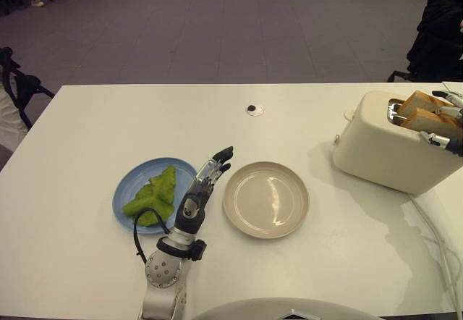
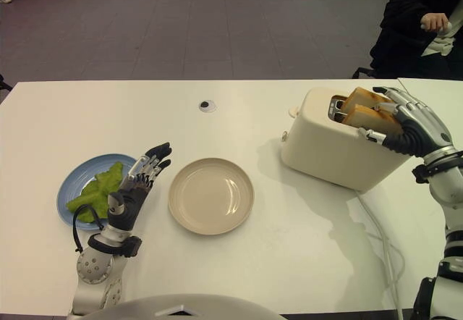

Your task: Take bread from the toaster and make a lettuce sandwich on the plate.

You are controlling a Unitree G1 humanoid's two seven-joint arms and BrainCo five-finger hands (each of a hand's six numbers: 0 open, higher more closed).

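A cream toaster (image 2: 329, 146) stands at the table's right, with two toasted bread slices (image 2: 360, 100) sticking up from its slots. My right hand (image 2: 411, 126) is at the toaster's top, fingers still open around the nearer slice (image 2: 370, 119), which still sits in its slot. An empty beige plate (image 2: 210, 195) lies at the table's middle. To its left, a blue plate (image 2: 81, 172) holds green lettuce leaves (image 2: 95, 192). My left hand (image 2: 139, 184) hovers between the two plates, open and holding nothing, fingers stretched forward.
The toaster's white cable (image 2: 381, 242) trails toward the front right edge. A small round cap (image 2: 207, 106) is set in the tabletop at the back centre. Bare tabletop lies between the beige plate and the toaster.
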